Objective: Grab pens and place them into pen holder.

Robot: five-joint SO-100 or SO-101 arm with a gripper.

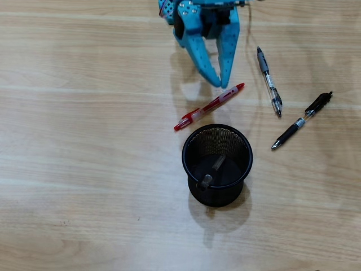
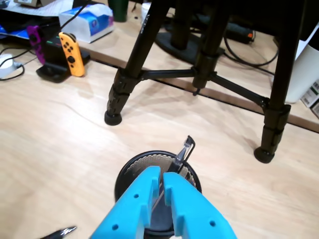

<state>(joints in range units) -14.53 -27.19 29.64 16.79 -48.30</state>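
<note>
In the overhead view the black mesh pen holder (image 1: 188, 148) stands upright mid-table, and one clear pen with a black cap (image 1: 212, 171) leans inside it. A red and clear pen (image 1: 210, 106) lies just above the holder. Further right lie a grey and clear pen (image 1: 269, 82) and a black pen (image 1: 302, 120). My blue gripper (image 1: 219, 82) hangs over the red pen's upper end, its fingers nearly together with nothing between them. In the wrist view the gripper (image 2: 162, 174) points at the pen holder (image 2: 130, 172), with the leaning pen (image 2: 183, 152) sticking out above the rim.
Black tripod legs (image 2: 124, 84) stand on the table beyond the holder in the wrist view. An orange game controller on a dock (image 2: 71, 54) and a blue tissue pack (image 2: 87, 22) sit at the far left. A pen tip (image 2: 60, 232) shows at the bottom left.
</note>
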